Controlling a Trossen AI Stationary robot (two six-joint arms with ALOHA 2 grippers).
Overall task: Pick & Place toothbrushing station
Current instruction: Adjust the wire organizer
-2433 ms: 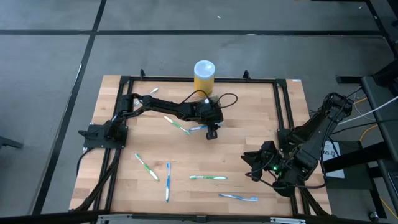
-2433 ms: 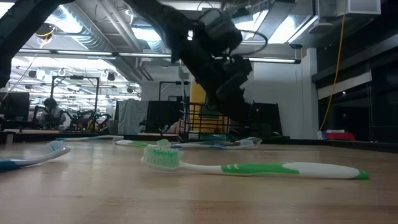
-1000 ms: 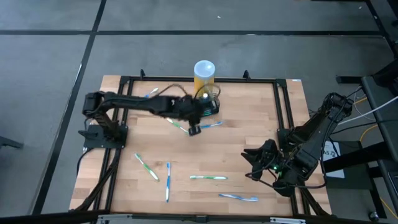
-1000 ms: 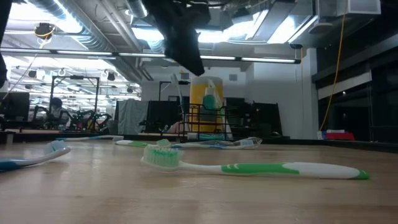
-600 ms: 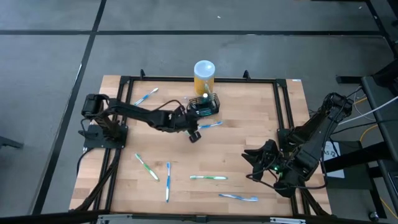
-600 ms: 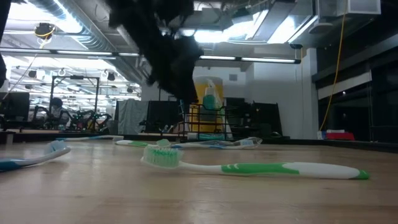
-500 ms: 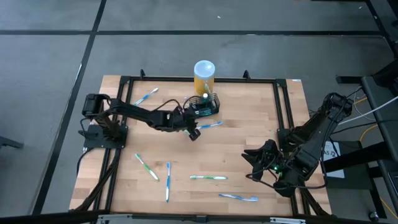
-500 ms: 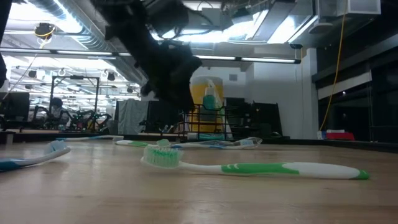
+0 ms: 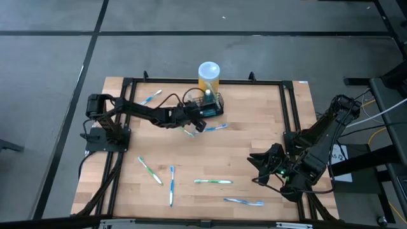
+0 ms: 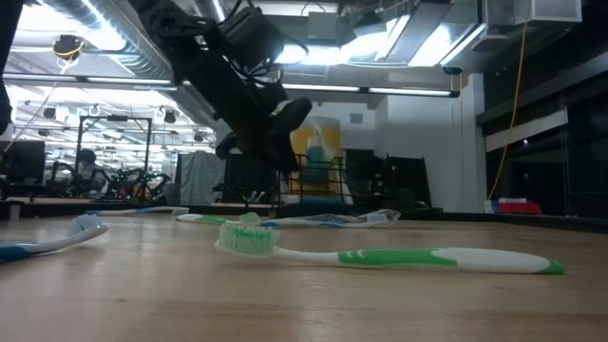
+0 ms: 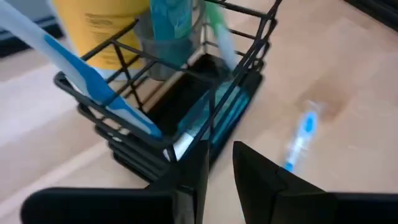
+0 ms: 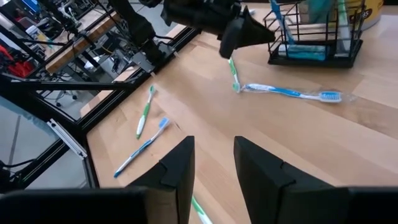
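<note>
Left gripper [image 11: 217,165] narrowly parted and empty at the holder; loading only partly done.

In the left wrist view a narrow gap is seen between the left jaws, with nothing held, just beside the toothbrushing station [image 9: 210,105]. The right gripper [image 12: 210,163], parked near the table's right edge, is moderately spread and empty. A blue toothbrush [image 11: 93,81] and a tube are seen standing in the station, which sits at the table's far middle before the yellow cylinder [image 9: 208,77]. Several loose toothbrushes [image 9: 213,181] are judged still to be placed.
</note>
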